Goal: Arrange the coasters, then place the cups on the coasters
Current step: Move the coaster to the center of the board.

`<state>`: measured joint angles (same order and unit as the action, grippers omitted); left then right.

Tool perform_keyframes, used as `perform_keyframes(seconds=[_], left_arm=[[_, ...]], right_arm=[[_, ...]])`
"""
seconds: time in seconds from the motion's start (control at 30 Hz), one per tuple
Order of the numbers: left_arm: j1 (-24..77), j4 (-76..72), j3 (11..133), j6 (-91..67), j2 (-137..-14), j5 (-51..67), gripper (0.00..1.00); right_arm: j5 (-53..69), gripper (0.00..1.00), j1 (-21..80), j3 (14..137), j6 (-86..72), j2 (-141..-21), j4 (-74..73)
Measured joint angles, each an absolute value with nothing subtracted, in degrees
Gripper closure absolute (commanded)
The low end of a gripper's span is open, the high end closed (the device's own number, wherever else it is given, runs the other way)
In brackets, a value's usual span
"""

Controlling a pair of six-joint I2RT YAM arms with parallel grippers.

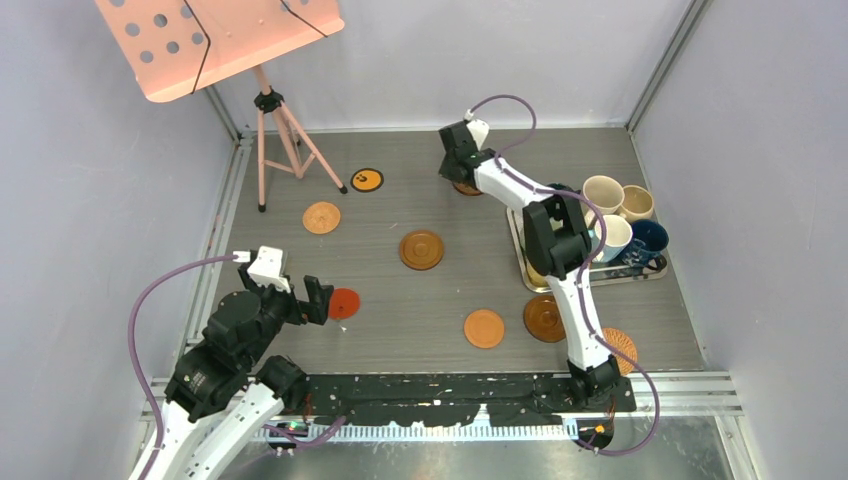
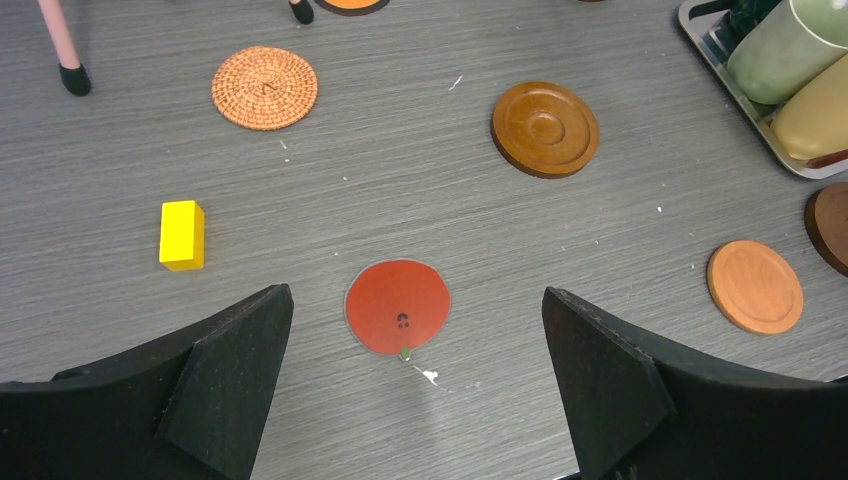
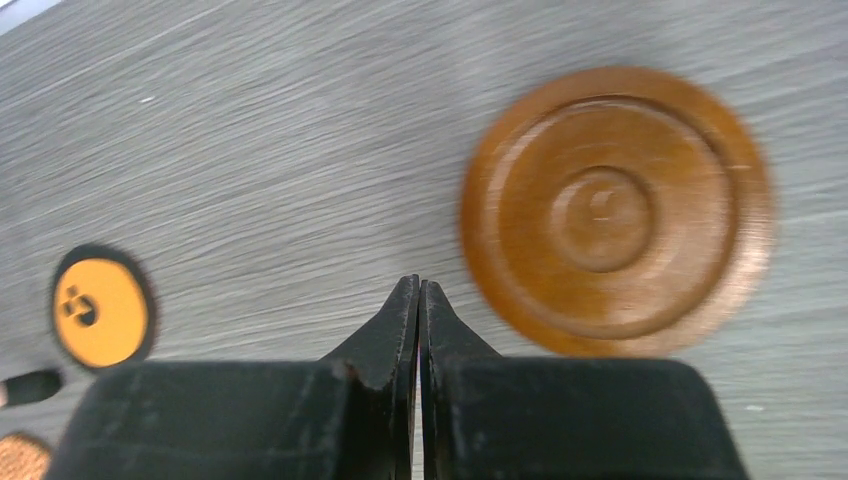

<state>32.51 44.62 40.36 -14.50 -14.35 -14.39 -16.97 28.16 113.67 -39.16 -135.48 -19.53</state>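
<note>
My left gripper [image 2: 414, 292] is open, high over the table, with a flat red coaster [image 2: 397, 307] lying between its fingers, untouched. Beyond it lie a wicker coaster [image 2: 264, 88], a dark ringed wood coaster [image 2: 545, 128] and an orange-tan coaster [image 2: 755, 286]. My right gripper [image 3: 419, 283] is shut on nothing at the far middle of the table. A brown ringed coaster [image 3: 615, 210] lies just right of its tips, and a black-and-orange coaster [image 3: 100, 308] lies to the left. Several cups [image 1: 603, 192] stand in the metal tray [image 1: 650, 275] at the right.
A small yellow block [image 2: 182, 235] lies left of the red coaster. A pink music stand on a tripod [image 1: 280, 130] occupies the far left corner. Two more coasters, one dark brown [image 1: 545, 318] and one woven [image 1: 622, 350], sit by the right arm's base.
</note>
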Motion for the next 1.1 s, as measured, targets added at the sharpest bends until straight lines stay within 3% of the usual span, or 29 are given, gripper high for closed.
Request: perform_keyframes(seconds=[0.57,1.1], left_arm=[[32.5,44.6,40.4,-14.5,-14.3,-14.3,0.01],[32.5,44.6,40.3,-14.5,-14.3,-13.9,0.01]], right_arm=[[-20.3,0.95,23.9,108.9,-38.6,-133.8,-27.0],[-16.8,0.95,25.0,96.4,-35.5,-127.0,-21.8]])
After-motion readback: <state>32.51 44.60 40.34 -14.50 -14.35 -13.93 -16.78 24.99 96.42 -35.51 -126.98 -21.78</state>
